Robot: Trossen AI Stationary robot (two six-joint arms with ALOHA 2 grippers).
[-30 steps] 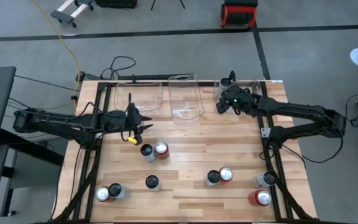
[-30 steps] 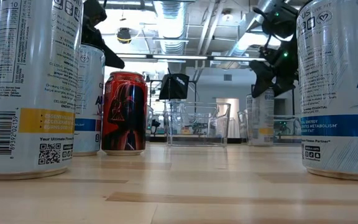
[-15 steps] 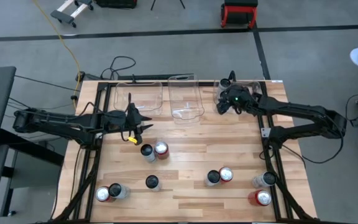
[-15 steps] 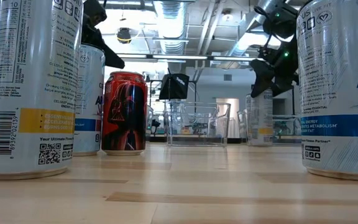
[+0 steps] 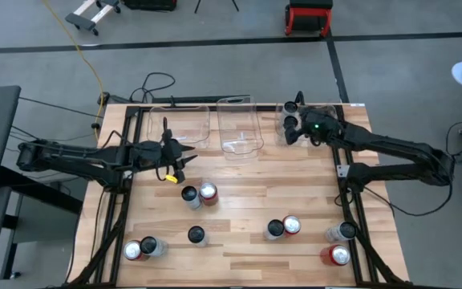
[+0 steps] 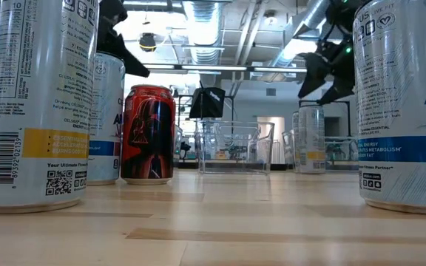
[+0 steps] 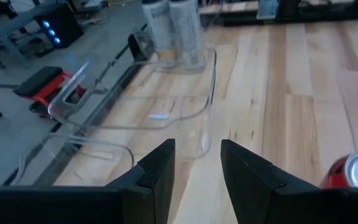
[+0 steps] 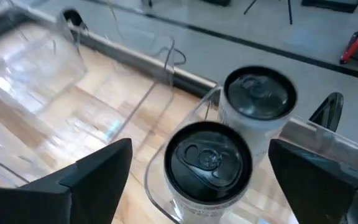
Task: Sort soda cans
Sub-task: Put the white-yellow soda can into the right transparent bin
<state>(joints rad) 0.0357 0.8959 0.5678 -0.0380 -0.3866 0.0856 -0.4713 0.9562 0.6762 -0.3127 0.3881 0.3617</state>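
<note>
Two silver soda cans with dark tops [image 8: 211,158] [image 8: 258,93] stand upright side by side in the clear bin at the far right [image 5: 327,108]. My right gripper [image 8: 199,149] hovers just above them, open wide, one finger on either side of the nearer can and touching neither. My left gripper [image 5: 184,162] hangs open and empty over the table, near the left bin [image 5: 179,124]. Several more cans, red [image 5: 208,193] and silver [image 5: 189,195], stand in pairs on the wooden table.
Three clear bins line the far edge; the middle bin [image 5: 239,128] holds nothing. Can pairs stand at the near left [image 5: 141,248], near centre [image 5: 283,227] and near right [image 5: 339,243]. A single dark-topped can [image 5: 196,234] stands alone. Black frame rails run along both sides.
My right gripper has spread its fingers wider and risen off the silver can in the right bin. That can stays upright in the bin beside the other one.
</note>
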